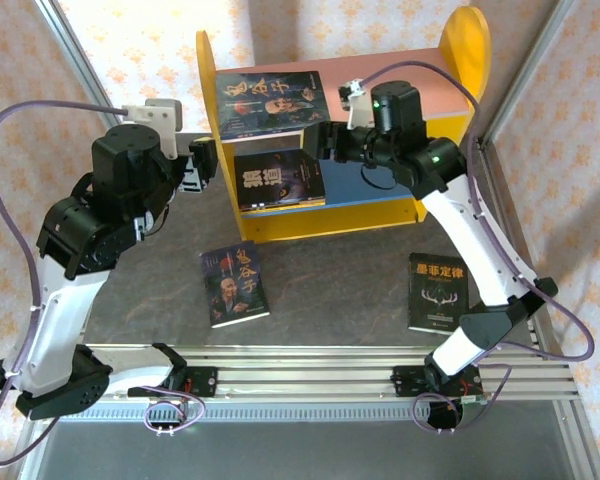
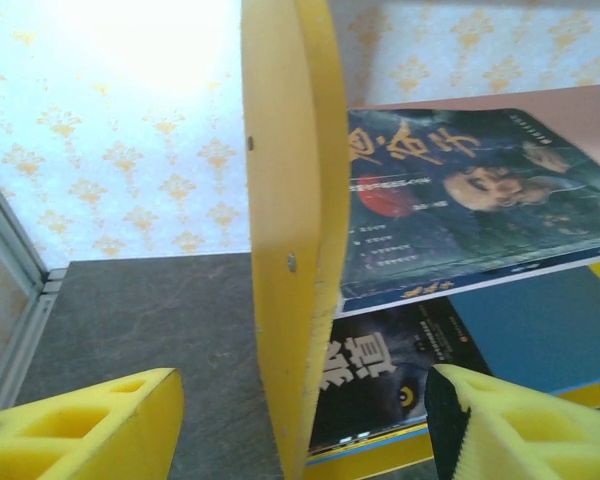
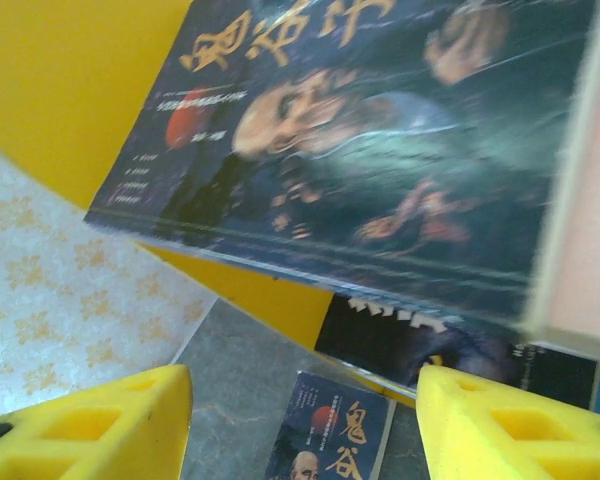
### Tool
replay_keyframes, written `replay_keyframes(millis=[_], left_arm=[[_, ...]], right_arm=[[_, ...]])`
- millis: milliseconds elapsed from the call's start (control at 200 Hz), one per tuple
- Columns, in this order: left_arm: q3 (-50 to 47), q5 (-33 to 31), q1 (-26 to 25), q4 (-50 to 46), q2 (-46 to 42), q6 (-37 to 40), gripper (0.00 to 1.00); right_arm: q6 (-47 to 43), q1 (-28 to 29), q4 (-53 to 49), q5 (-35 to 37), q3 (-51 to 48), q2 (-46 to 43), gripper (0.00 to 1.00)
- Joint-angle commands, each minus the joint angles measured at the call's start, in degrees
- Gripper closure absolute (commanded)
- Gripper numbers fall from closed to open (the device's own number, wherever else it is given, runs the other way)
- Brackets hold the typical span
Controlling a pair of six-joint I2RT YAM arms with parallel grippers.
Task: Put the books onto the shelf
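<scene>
Here, upper book (image 3: 360, 150) lies just ahead of right gripper (image 3: 300, 420); jaws parted.

The yellow side panel (image 2: 285, 250) stands edge-on between the spread fingers (image 2: 80, 430). Right of it, the upper book (image 2: 460, 200) lies on the pink board (image 2: 580, 110), the lower book (image 2: 380, 380) on the blue board (image 2: 540, 320).

A: From above and behind the arm bases, the whole table (image 1: 350, 290) is taken in, with the shelf (image 1: 465, 40) seen at the far end.
B: The left wrist view is held close, edge-on to the yellow side panel (image 2: 285, 250), faced toward the back wall (image 2: 130, 150).
A: The right wrist view is set nearer yet, aimed leftward across the upper book (image 3: 360, 150).
B: That book and the lower book (image 3: 420, 345) are shared by all three!
</scene>
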Motion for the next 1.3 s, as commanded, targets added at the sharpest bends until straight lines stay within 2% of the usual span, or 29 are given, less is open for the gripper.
replay_keyframes(millis=[0,435,836,1086,1296], left_arm=[[-1.6,-1.9,1.4,0.1,0.5,-0.2,0.32],[-3.1,3.0,8.1,-0.5,-1.0,-0.1,0.32],[-3.5,3.8,9.2,-0.5,-2.1,0.5,0.32],[-3.7,4.1,9.5,-0.3,-2.2,0.6,0.32],[-4.0,4.4,9.6,-0.3,-2.3,0.6,0.32]], right_arm=[[-0.1,2.2,3.5,1.6,0.9,0.9,0.40],[1.2,8.0,3.7,1.0,11.1,10.1,0.40],[1.6,9.5,1.4,-0.6,19.1,15.3,0.40],[1.4,10.1,0.9,-1.0,19.9,16.1,0.40],[-0.3,10.0,-1.1,1.9,17.8,13.3,0.40]])
